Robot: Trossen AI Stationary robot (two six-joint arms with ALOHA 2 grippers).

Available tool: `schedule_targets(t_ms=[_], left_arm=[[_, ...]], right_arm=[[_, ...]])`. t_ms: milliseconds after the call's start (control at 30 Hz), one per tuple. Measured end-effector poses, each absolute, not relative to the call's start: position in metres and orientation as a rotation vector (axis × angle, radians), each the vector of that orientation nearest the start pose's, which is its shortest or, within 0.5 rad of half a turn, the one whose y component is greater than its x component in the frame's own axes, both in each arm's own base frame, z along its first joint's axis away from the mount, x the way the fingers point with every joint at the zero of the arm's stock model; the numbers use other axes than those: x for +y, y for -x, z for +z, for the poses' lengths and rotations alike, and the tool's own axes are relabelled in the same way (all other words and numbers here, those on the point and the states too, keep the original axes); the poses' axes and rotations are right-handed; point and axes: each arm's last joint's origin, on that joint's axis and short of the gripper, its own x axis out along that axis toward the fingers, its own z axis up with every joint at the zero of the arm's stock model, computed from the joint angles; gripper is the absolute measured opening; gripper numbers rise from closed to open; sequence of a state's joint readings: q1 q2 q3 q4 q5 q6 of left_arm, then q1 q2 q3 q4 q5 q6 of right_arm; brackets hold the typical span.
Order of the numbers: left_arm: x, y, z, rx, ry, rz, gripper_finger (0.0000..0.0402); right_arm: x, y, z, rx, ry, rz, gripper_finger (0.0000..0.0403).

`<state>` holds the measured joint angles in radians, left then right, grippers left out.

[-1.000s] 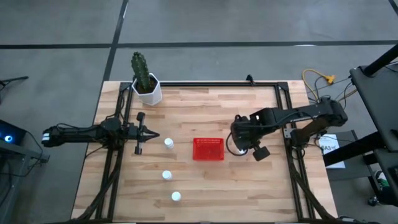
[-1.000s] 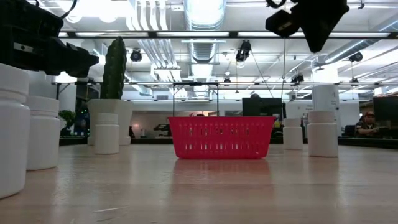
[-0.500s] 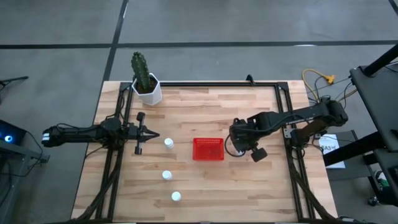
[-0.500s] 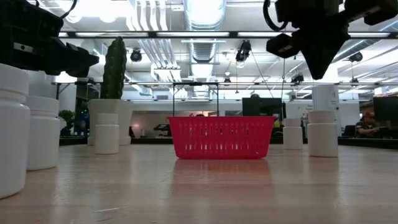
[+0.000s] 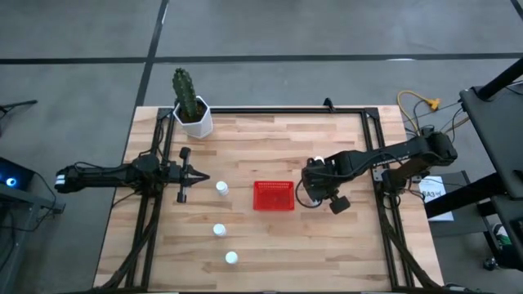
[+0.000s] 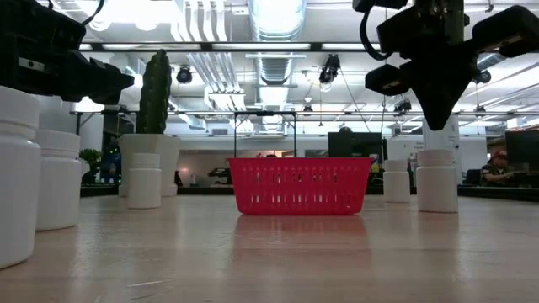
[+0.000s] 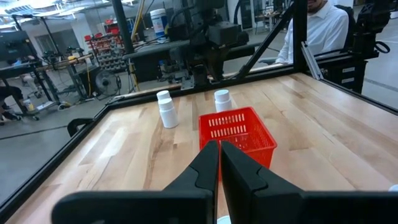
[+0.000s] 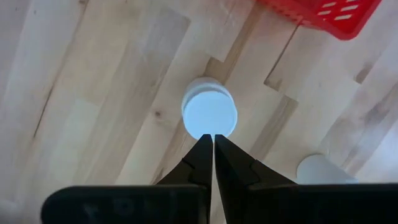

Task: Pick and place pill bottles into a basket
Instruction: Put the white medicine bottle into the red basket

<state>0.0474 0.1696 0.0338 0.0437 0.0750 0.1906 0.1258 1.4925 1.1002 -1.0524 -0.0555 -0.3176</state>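
A: Where the red basket (image 5: 273, 195) sits mid-bench, which pill bottle is nearest the right hand (image 8: 208, 138)?

B: The white-capped bottle (image 8: 209, 115) standing upright just beside the basket, directly under that hand. The right arm reaches in from the bench's right side, wrist bent down, the hand's fingers clenched together above the cap, not touching it.

A: And the others?

B: A second bottle (image 8: 323, 170) stands near it. Three more (image 5: 221, 188) line up left of the basket.

A: The left hand (image 7: 219, 144)?

B: It hovers level over the bench's left side, fingers pressed together, empty, pointing toward the basket.
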Motion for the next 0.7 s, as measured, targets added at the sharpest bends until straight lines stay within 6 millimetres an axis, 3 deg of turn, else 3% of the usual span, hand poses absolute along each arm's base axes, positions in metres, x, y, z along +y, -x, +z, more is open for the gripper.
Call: schedule_targets(t_ms=[700], left_arm=[[0.0029, -0.1068, 0.1654, 0.089, -0.185, -0.037, 0.0000]], right_arm=[[0.0348, -0.2612, 0.2296, 1.379, 0.295, 0.366, 0.0009]])
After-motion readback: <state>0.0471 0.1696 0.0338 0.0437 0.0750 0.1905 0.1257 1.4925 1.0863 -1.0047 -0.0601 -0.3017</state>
